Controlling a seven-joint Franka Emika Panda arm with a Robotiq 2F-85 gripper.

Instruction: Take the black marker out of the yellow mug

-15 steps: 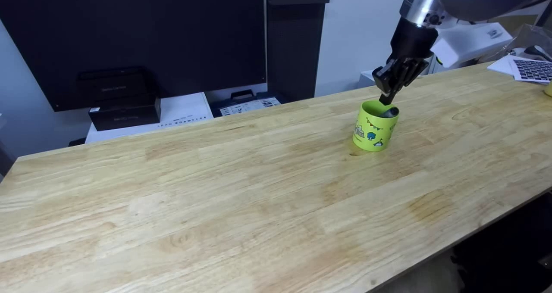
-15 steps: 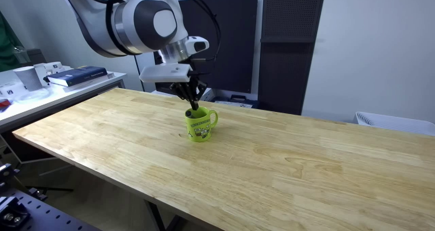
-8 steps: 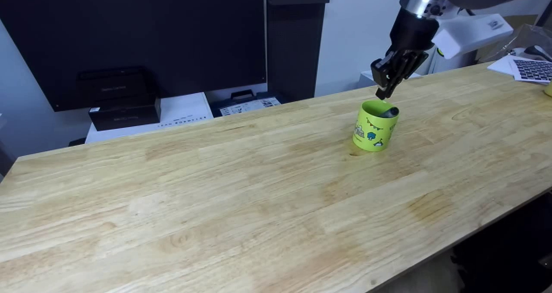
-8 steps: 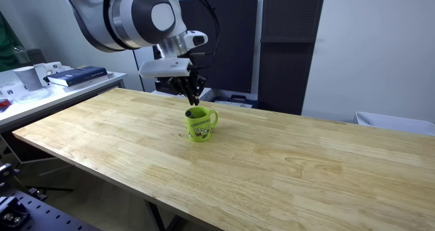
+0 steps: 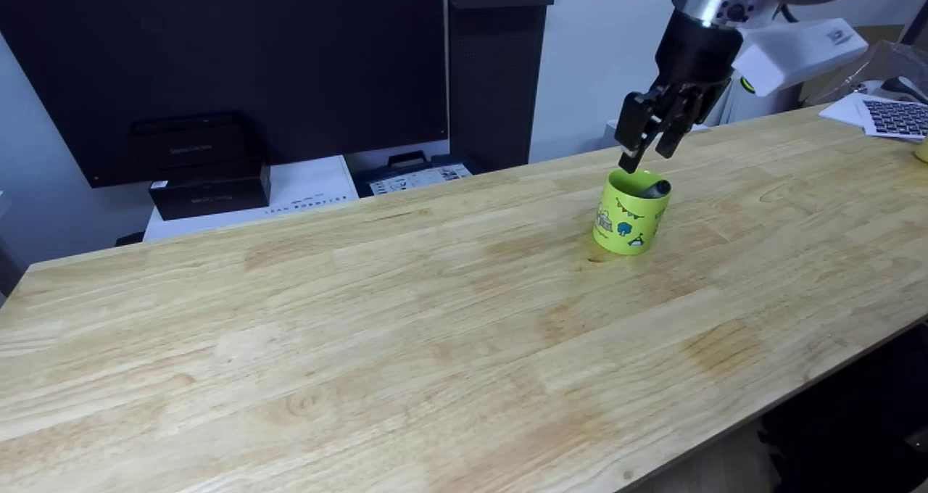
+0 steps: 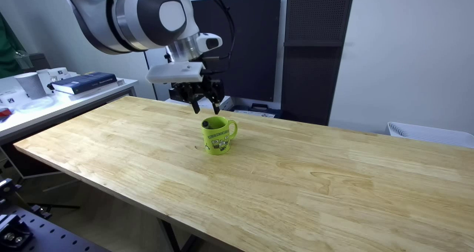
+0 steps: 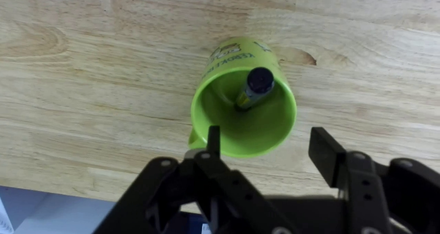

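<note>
In both exterior views, can see printed yellow-green mug (image 6: 217,142) upright on worktop (image 6: 314,207). Can make out handle (image 6: 236,128) btwn 2 and 3 o'clock of mug in an exterior view, at 8 in wrist view. Can see black marker (image 7: 252,90) inside mug, tilted, w/ dark cap (image 7: 260,80) up toward 1 o'clock in wrist view and lower end down inside. Can't quite tell if touching mug up there.

In an exterior view, find gripper (image 6: 206,110) just above mug, apart from it, at approx 11 o'clock. See fingers (image 7: 326,155) spread wide; in wrist view, see one partly in front of mug btwn 7 and 8 o'clock, other out past mug at 4, over worktop.

In an exterior view, see arm (image 6: 159,22) up at 11 o'clock, blue book (image 6: 85,82) and grey cup (image 6: 32,86) on desk (image 6: 64,103) btwn 9 and 10, white basket (image 6: 429,134) at 3. Also, in an exterior view, see black box (image 5: 210,192) on white box (image 5: 312,177) at approx 9 o'clock, and keyboard (image 5: 899,118) btwn 2 and 3.
</note>
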